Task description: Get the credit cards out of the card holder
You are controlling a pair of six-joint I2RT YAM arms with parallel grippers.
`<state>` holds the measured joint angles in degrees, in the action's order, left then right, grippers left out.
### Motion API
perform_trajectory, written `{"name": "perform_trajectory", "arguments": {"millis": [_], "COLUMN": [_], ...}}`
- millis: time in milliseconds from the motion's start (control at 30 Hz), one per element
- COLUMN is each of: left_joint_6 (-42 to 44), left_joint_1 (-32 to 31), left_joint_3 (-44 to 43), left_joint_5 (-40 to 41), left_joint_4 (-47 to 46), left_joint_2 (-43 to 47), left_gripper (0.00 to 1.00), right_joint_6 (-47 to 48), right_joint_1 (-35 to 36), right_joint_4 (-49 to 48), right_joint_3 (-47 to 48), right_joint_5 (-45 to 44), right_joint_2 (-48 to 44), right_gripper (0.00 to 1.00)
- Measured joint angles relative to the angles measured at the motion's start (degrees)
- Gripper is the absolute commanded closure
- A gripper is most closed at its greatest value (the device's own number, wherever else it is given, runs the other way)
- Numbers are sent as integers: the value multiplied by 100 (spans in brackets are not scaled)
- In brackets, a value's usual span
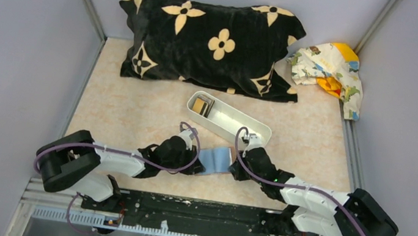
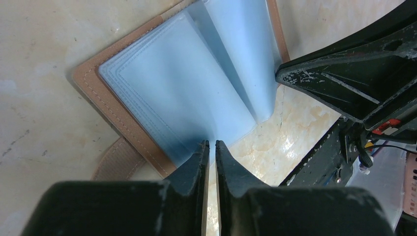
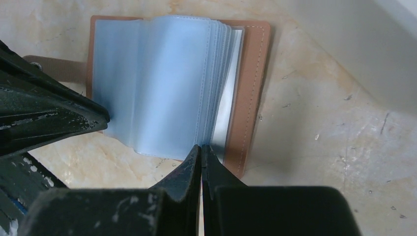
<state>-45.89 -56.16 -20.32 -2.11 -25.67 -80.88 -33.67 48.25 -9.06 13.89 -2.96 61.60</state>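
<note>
As seen from overhead alone, shows credit cards point(image 1: 201, 106) inside tray point(image 1: 235, 122) beyond closed right end effector point(image 3: 201, 147); left end effector point(image 2: 211, 143) barely parted at card holder point(image 2: 167, 93) sleeves, grip unclear.

The card holder point(image 1: 217, 159) is light blue inside with a brown rim. The tray point(image 1: 236, 124) is white, the pillow point(image 1: 210, 44) black with cream flower motifs, the surface point(image 1: 128, 106) mottled beige.

A brown card holder point(image 1: 217, 160) lies open on the surface just in front of a long white tray point(image 1: 234, 120), its pale blue clear sleeves fanned upward. Tan and dark credit cards point(image 1: 201, 106) sit stacked inside the tray's left end.
</note>
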Motion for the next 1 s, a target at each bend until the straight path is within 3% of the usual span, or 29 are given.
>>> {"name": "perform_trajectory", "arguments": {"millis": [567,867,1000], "left_joint_6": [2,35,79], "left_joint_1": [0,0,0], "left_joint_3": [35,57,55], "left_joint_5": [26,107,170], "left_joint_4": [55,278,417], "left_joint_2": [96,334,540], "left_gripper": [84,82,76], "right_joint_6": [31,192,240], "right_joint_1": [299,310,313], "right_joint_4": [-271,466,723], "right_joint_3": [579,804,841], "right_joint_5": [116,-203,-321], "right_joint_2": [811,-337,-734], "right_gripper": [100,100,100]}}
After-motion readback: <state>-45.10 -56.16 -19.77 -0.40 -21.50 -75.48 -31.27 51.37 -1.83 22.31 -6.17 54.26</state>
